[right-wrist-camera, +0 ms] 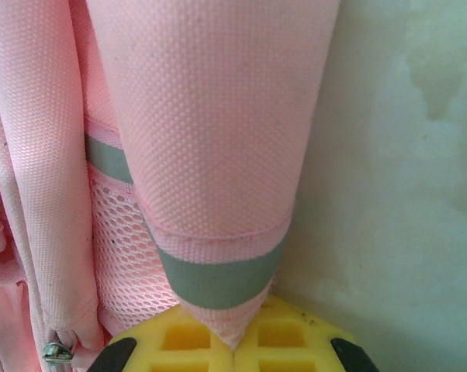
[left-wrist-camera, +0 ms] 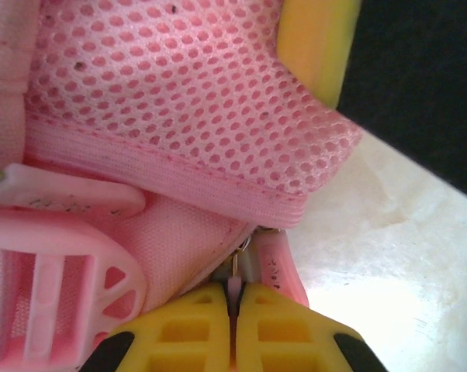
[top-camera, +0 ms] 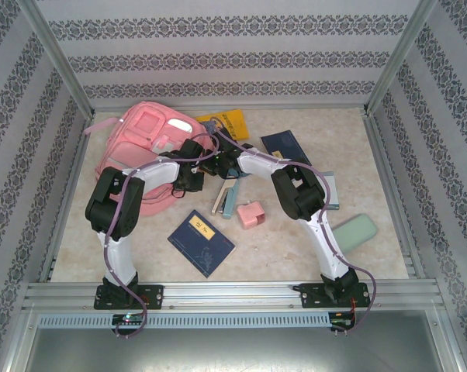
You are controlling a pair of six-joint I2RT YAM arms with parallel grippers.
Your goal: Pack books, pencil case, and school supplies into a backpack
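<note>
Left claw (left-wrist-camera: 233,329): we are pinching the zipper pull (left-wrist-camera: 235,280), with the backpack (left-wrist-camera: 179,101) lying straight ahead | right claw (right-wrist-camera: 233,349): we are clamping its grey-banded flap (right-wrist-camera: 218,170), bag ahead and leftward | we are judging the left arm placed to draw the zip; the pencil case (top-camera: 353,232) is lying well behind the right claw.

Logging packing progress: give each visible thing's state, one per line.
backpack: lying on table, gripped by both claws.
left claw: shut on zip pull.
right claw: shut on fabric tab.
yellow book: on table, unpacked.
near navy book: on table, closed.
far navy book: on table, closed.
pencil case: on table, shut.
stapler: on table.
pink block: on table.
</note>
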